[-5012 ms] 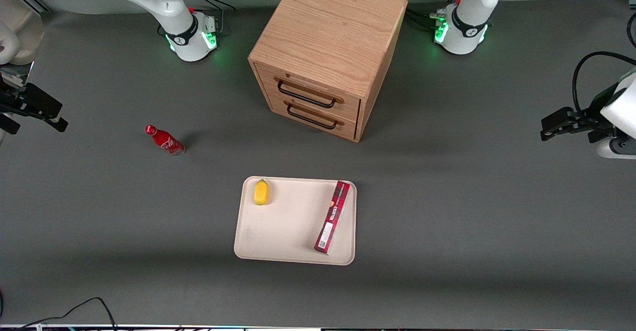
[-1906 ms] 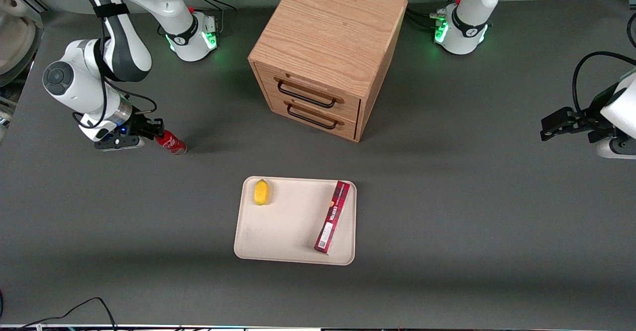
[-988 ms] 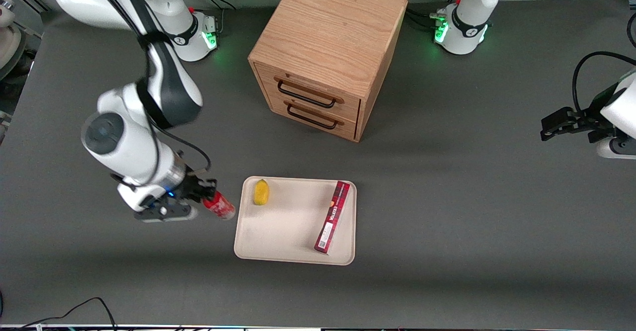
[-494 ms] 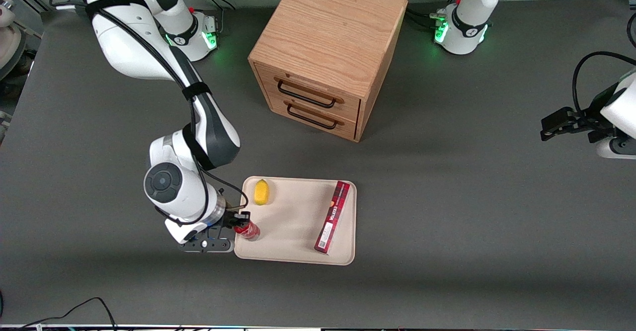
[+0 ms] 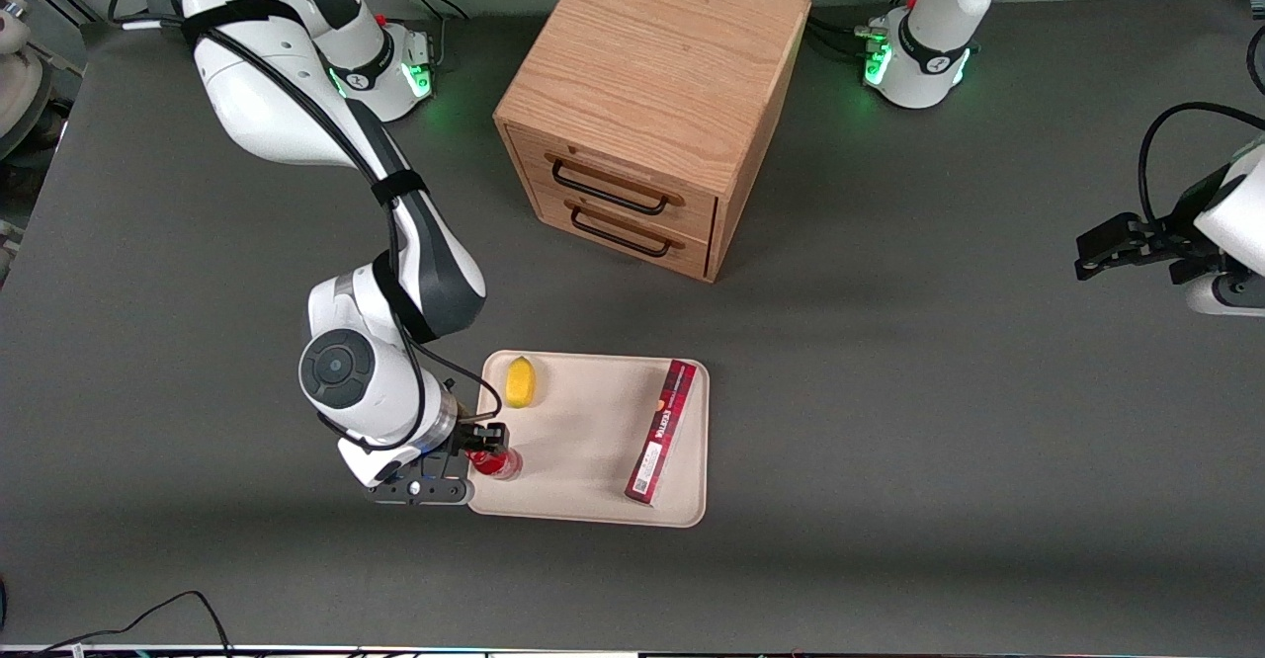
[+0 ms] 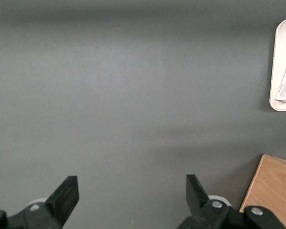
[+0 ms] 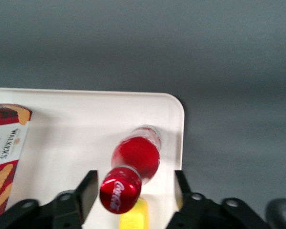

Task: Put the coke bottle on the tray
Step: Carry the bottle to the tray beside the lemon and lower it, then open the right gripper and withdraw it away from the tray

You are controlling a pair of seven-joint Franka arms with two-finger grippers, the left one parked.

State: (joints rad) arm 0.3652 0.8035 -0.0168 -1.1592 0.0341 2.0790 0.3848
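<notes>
Red and small, the coke bottle [image 5: 497, 461] stood on the cream-beige tray [image 5: 583, 500], close to the corner nearest the front camera on the working arm's end. In the right wrist view the bottle [image 7: 133, 164] appeared from above, its cap [image 7: 119, 194] between the two fingers [image 7: 86, 188], and a gap showed on each side of the neck, so the gripper [image 5: 481, 447] seemed to be open and no longer pressing it. The bottle's base looked to rest on the tray surface just inside the low rim. Also on the tray lay a lemon [image 5: 520, 382] farther from the camera, and a long dark-red biscuit box [image 5: 661, 432] toward the parked arm's end. I judge the placing step was almost complete. The next move called for a straight lift of the gripper, without touching the neck, because the bottle is narrow and could tip over the rim nearby.
</notes>
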